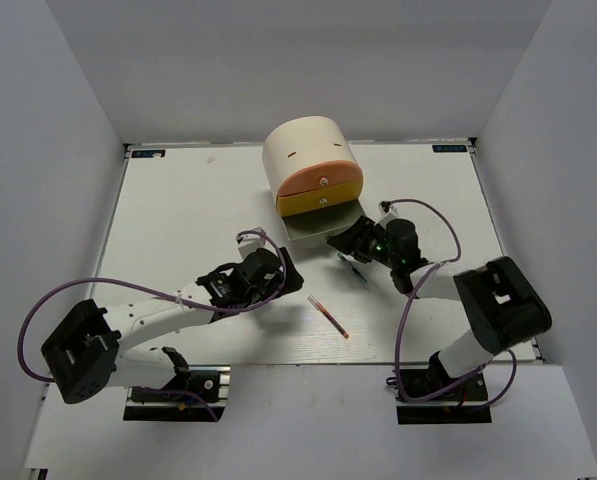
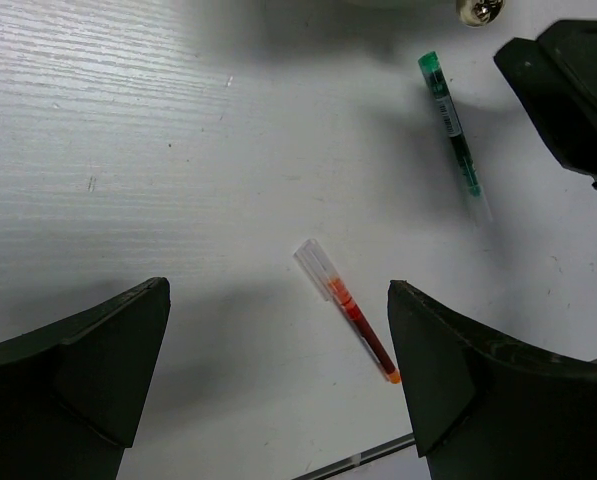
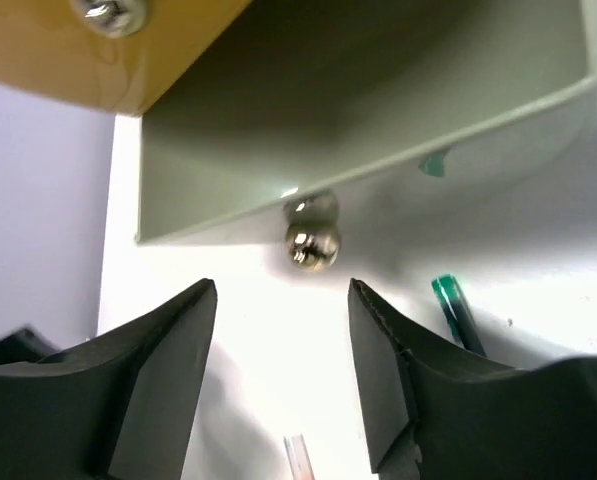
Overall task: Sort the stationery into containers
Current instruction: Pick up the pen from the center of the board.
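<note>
The counter (image 1: 178, 200) is mostly bare white, with the cabinet (image 1: 303, 145) parked at the far middle, where both arms can get to it. Its orange drawer (image 1: 323, 180) and yellow drawer (image 1: 318, 203) sit shut. The bottom grey-green drawer (image 1: 313, 228) hangs out toward the arms, presumably so stuff can be dropped in from above. It looks empty from above.

The right tool (image 3: 281, 290) is right at that drawer's front. Its jaws are apart with nothing between them, so it's released, not gripping. The knob (image 3: 313, 245) sits just past the fingertips and looks clear of both. Best guess is it's there to grab the green pen, not to work the drawer.

The left tool (image 2: 278, 290) hovers low over the counter nearer the front edge, jaws spread as wide as they go and holding nothing. It looks lined up for a pick, since the red pen (image 2: 350, 312) lies flat on the counter right in the gap between its fingers, at a slant and closer to the right finger. It isn't touching either one.

The green pen (image 2: 451, 125) also lies flat, on its own, between the red pen and the open drawer, just beside the right tool. So both visible pens are out on the counter, not sorted yet. No highlighters or erasers show up anywhere in these views.
</note>
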Available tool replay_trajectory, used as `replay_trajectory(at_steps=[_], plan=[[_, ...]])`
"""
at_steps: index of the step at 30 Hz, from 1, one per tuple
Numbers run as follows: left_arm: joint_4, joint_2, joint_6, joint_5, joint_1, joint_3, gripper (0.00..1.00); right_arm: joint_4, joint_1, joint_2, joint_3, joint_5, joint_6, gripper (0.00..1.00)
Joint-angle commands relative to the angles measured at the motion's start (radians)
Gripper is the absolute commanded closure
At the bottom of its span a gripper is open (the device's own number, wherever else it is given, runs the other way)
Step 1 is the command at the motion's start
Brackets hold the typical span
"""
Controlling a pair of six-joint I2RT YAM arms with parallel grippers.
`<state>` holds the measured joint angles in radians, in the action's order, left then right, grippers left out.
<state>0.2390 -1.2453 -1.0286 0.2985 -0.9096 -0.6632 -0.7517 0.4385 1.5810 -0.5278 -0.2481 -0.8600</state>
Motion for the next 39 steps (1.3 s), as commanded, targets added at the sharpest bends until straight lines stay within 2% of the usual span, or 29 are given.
replay_trajectory(at_steps=[1, 3, 6, 7, 9, 10, 12, 13, 14, 16, 19, 24, 27, 39], plan=[[-0.029, 0.006, 0.016, -0.006, 0.005, -0.033, 0.01, 0.000, -0.026, -0.108, 0.032, -0.072, 0.122, 0.42], [-0.038, 0.006, 0.025, -0.006, 0.005, -0.033, 0.01, 0.020, -0.030, -0.140, 0.035, -0.105, 0.189, 0.45], [-0.049, 0.006, 0.035, -0.015, 0.005, -0.033, 0.01, 0.148, -0.038, -0.202, -0.004, -0.164, 0.347, 0.54], [-0.058, 0.006, 0.035, -0.015, 0.005, -0.033, 0.01, 0.301, -0.044, -0.214, -0.076, -0.201, 0.434, 0.58], [-0.058, -0.003, 0.044, -0.015, 0.005, -0.033, 0.01, 0.433, -0.043, -0.204, -0.136, -0.210, 0.606, 0.62], [-0.058, -0.003, 0.044, -0.015, 0.005, -0.033, 0.01, 0.606, -0.041, -0.194, -0.215, -0.211, 0.775, 0.64], [-0.058, -0.003, 0.044, -0.015, 0.005, -0.033, 0.01, 0.708, -0.046, -0.150, -0.257, -0.185, 0.890, 0.72], [-0.058, -0.003, 0.044, -0.015, 0.005, -0.033, 0.01, 0.844, -0.046, -0.139, -0.297, -0.160, 0.989, 0.75], [-0.058, -0.003, 0.044, -0.015, 0.005, -0.033, 0.01, 0.877, -0.047, -0.113, -0.319, -0.125, 1.059, 0.80], [-0.058, -0.003, 0.044, -0.015, 0.005, -0.024, 0.01, 0.946, -0.049, -0.101, -0.331, -0.076, 1.148, 0.80], [-0.067, 0.006, 0.044, -0.006, 0.005, -0.015, 0.01, 0.951, -0.050, -0.121, -0.304, -0.023, 1.211, 0.71], [-0.076, 0.027, 0.044, -0.006, 0.005, 0.004, 0.01, 0.962, -0.041, -0.124, -0.253, -0.002, 1.227, 0.52], [-0.076, 0.027, 0.044, -0.006, 0.005, 0.004, 0.01, 0.954, -0.040, -0.122, -0.233, -0.006, 1.231, 0.47], [-0.076, 0.046, 0.035, -0.006, 0.005, 0.022, 0.01, 0.927, 0.000, -0.052, -0.216, -0.014, 1.250, 0.44]])
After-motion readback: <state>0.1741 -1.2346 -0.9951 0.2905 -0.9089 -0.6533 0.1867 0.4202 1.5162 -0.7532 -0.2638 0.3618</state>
